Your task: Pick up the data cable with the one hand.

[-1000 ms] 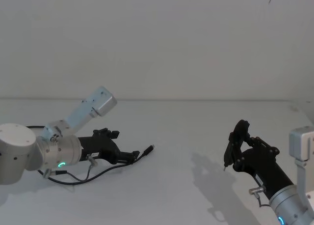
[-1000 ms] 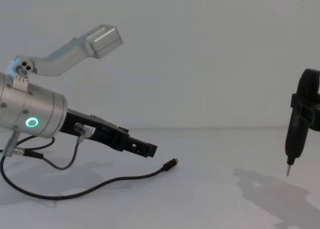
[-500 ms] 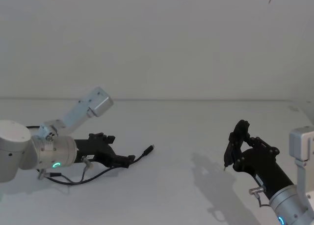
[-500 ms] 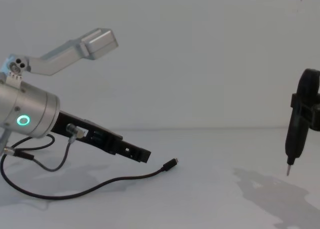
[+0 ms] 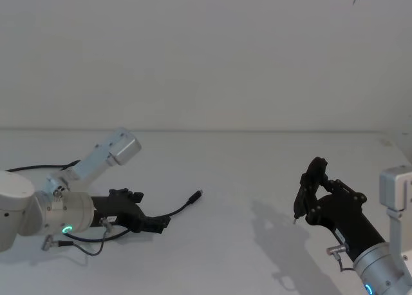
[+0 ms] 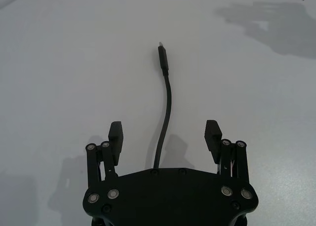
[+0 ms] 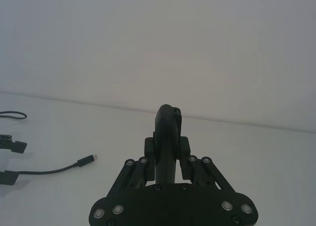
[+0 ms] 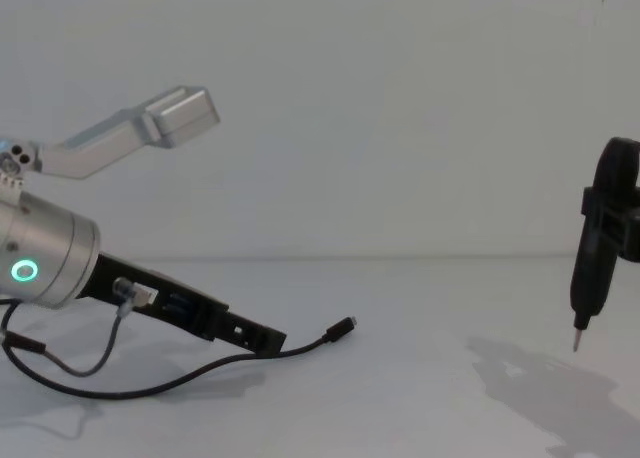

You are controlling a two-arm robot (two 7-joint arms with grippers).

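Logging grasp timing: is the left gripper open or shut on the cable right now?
Open. The left gripper has its fingers wide apart, the cable lying between them, clear of both.

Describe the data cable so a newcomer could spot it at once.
On the white table, look to the robot's left, where the left gripper hangs open near the surface. The data cable is the thin black cord running out between its fingers to a slim metal-tipped plug. Unlike the rigid pen-shaped tool in the right gripper, it lies limp on the table.
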